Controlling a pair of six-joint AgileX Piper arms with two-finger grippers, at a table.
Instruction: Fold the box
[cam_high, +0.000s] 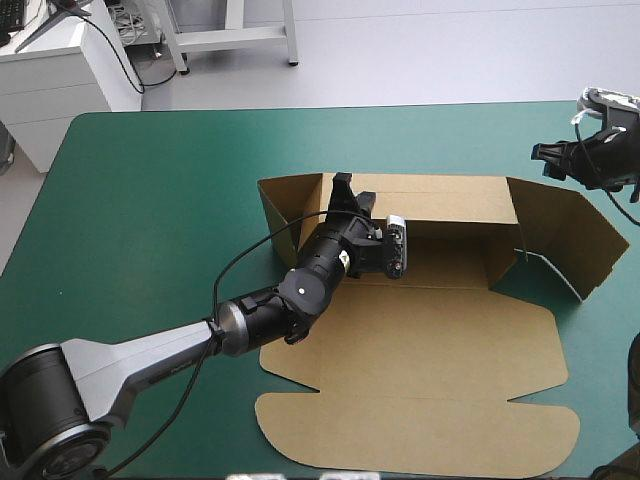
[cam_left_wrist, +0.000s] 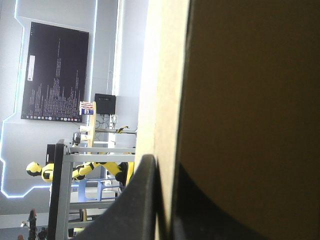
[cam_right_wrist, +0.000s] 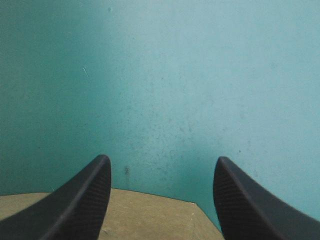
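Box (cam_high: 430, 350): far wall pinched by left gripper (cam_high: 342, 190).

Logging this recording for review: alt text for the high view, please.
The left end effector grips the far wall of the brown box, walls partly raised, lid flat on the teal-green cover. The right end effector hangs by its far right corner.

Left arm (cam_high: 140, 355): a silver-grey link between rounded dark joints, then black cylindrical wrist sections. Right claw (cam_right_wrist: 161, 162): two broad, curved black fins (cam_right_wrist: 80, 205), finely dimpled.
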